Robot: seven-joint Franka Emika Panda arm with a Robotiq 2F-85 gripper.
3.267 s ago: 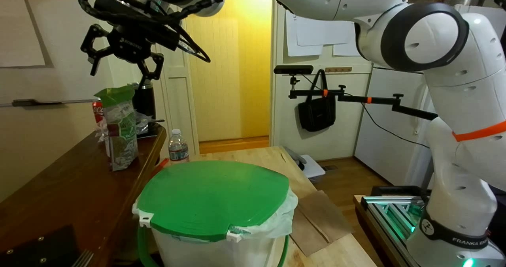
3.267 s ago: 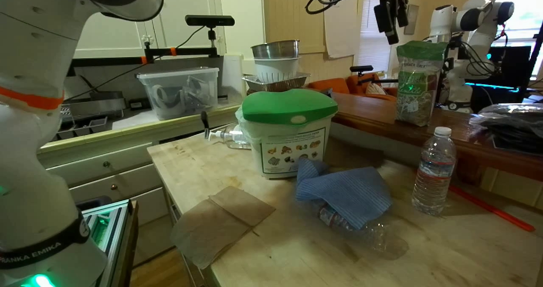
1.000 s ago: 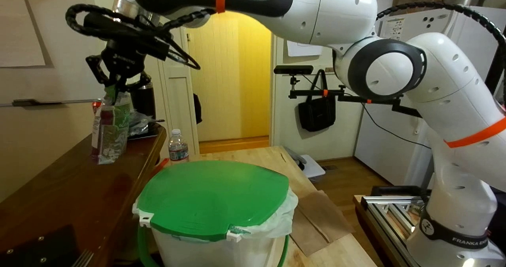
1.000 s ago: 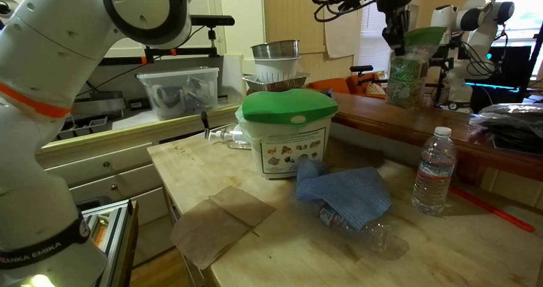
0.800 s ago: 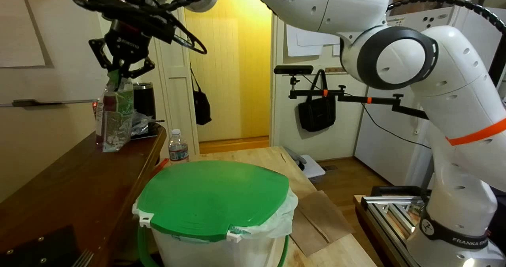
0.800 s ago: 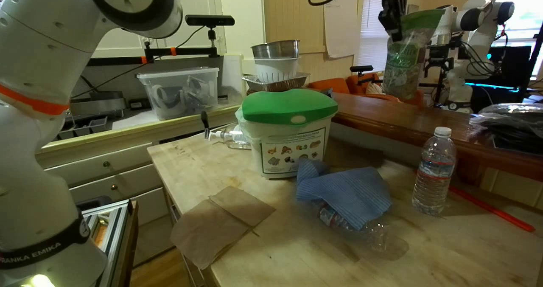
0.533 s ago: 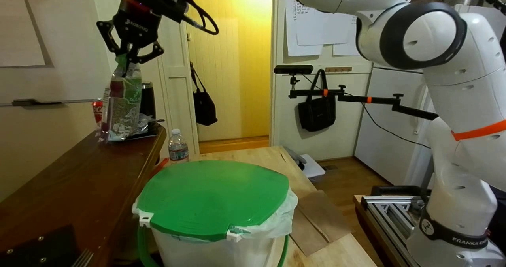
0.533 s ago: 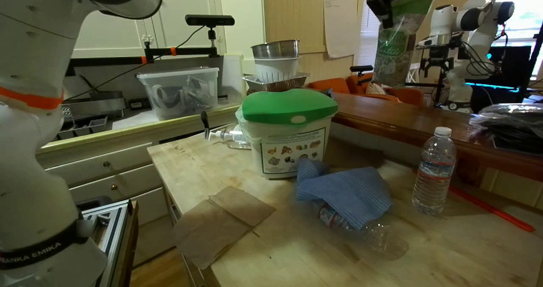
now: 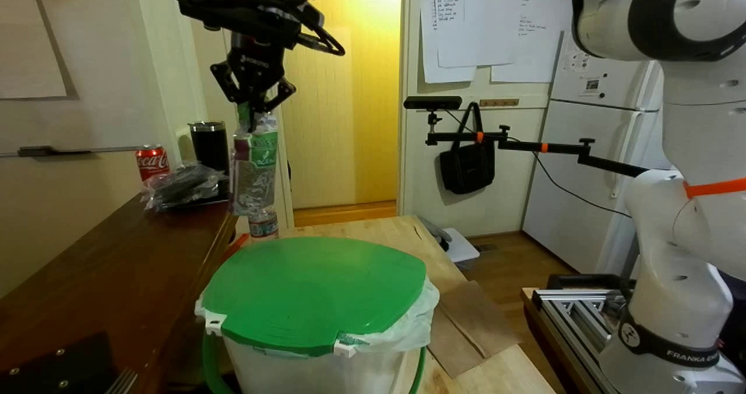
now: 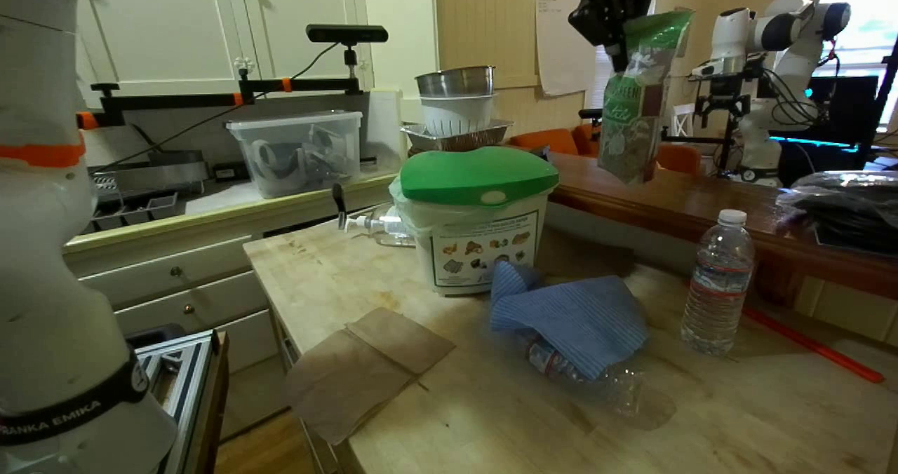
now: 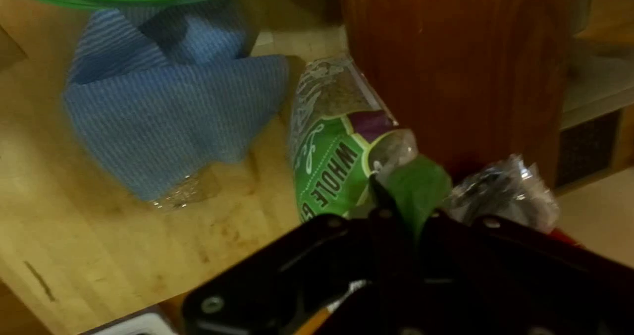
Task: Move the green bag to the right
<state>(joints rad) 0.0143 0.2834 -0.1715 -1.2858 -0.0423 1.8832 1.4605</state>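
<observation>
The green bag (image 9: 256, 166), clear and green with a "WHOLE" label (image 11: 333, 176), hangs in the air near the edge of the dark wooden counter. My gripper (image 9: 252, 120) is shut on its green top, and the bag swings slightly aslant below the fingers in an exterior view (image 10: 628, 123). From the wrist view the pinched green top rises between the dark fingers, while the bag's lower end points toward the counter edge and the pale table. The fingertips are partly hidden by the bag's folds.
A water bottle (image 10: 719, 285) stands on the pale table near a blue cloth (image 10: 572, 320) and a green-lidded bin (image 10: 477, 179). On the dark counter (image 9: 134, 254) are a plastic-wrapped bundle (image 9: 183, 185), a red can (image 9: 152, 162) and a black tumbler (image 9: 210, 146).
Earlier the gripper stood open above the standing bag. It has since shut on the bag's top, lifted it off the counter and carried it sideways to the counter's edge.
</observation>
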